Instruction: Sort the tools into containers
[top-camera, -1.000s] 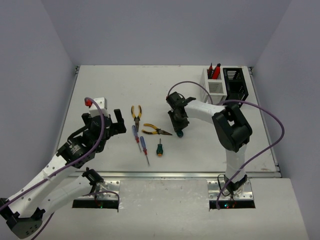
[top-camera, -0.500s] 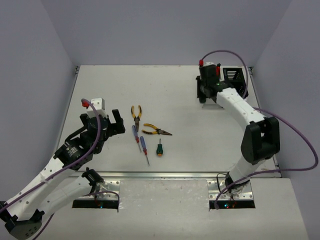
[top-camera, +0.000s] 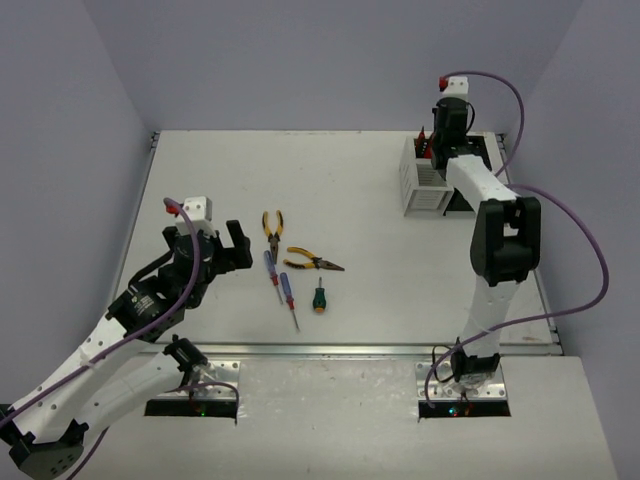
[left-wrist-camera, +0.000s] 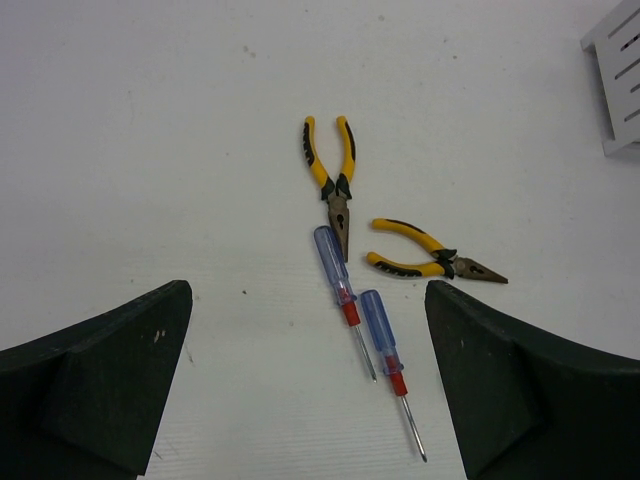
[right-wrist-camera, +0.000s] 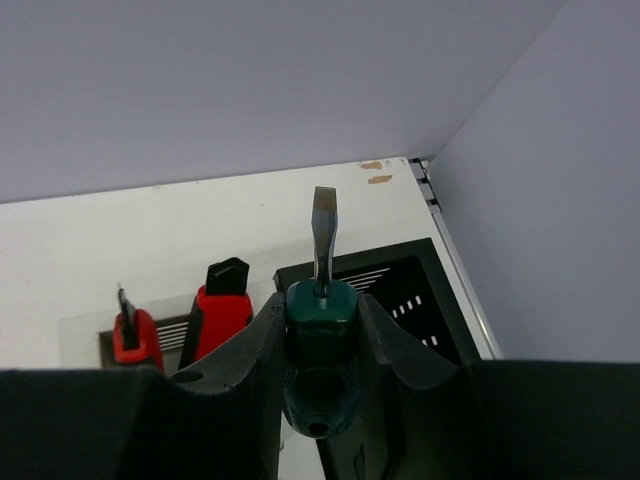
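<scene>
White tabletop (top-camera: 330, 180), pale walls (top-camera: 330, 60) around. Left arm (top-camera: 130, 320) low at near-left; left fingers (left-wrist-camera: 110, 380) wide apart, holding nothing, above tabletop near loose tools. Right arm (top-camera: 500, 240) reaches to far-right corner; right fingers (right-wrist-camera: 262, 345) clamped on stubby green-handled screwdriver (right-wrist-camera: 318, 335), blade past fingertips, above bins. Black bin (right-wrist-camera: 415, 290) right behind blade in wrist view. White bin (top-camera: 425, 185) just beside it, two red utility knives (right-wrist-camera: 222, 305) standing inside. Mid-tabletop, lying flat: two yellow-handled pliers (top-camera: 272, 224), two blue-and-red screwdrivers (top-camera: 271, 267), second green-handled screwdriver (top-camera: 319, 297).
</scene>
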